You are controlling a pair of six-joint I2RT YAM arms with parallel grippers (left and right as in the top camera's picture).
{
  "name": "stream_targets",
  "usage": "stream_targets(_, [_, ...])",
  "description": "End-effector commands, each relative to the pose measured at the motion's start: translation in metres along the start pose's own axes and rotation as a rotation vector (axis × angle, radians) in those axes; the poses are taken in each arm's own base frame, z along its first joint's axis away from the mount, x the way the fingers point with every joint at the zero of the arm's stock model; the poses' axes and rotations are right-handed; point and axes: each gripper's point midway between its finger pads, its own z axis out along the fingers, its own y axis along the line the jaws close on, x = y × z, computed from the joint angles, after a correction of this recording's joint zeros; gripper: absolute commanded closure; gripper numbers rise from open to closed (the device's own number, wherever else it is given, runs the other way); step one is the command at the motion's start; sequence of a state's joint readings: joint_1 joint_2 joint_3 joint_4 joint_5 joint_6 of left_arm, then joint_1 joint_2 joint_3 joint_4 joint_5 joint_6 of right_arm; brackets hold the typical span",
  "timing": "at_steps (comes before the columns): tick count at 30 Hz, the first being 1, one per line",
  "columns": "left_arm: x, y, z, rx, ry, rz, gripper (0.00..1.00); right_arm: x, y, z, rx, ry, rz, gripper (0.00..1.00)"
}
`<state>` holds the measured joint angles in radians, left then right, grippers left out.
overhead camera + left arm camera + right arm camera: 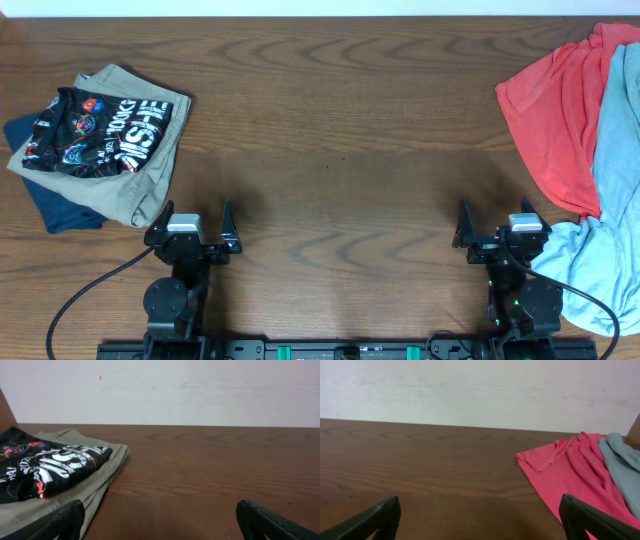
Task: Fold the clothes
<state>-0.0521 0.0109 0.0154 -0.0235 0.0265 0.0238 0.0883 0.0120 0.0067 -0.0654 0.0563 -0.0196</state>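
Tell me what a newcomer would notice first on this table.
A black jersey with white lettering stands out at the left of the wooden table, sitting on top of khaki shorts and a navy garment. At the right edge a red shirt sprawls loose beside a light blue garment. The left gripper and right gripper stand open and empty near the front edge.
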Motion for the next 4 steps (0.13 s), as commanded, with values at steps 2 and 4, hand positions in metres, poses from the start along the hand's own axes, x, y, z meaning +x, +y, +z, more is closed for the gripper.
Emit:
stream_targets(2, [0.0152, 0.0043, 0.0002, -0.021, 0.05, 0.01, 0.02, 0.0004, 0.0029, -0.0003, -0.013, -0.001, -0.016, 0.01])
stream_targets(4, [0.0153, 0.0043, 0.0002, -0.021, 0.051, 0.01, 0.02, 0.0003, 0.0029, -0.0004, -0.013, -0.001, -0.016, 0.01])
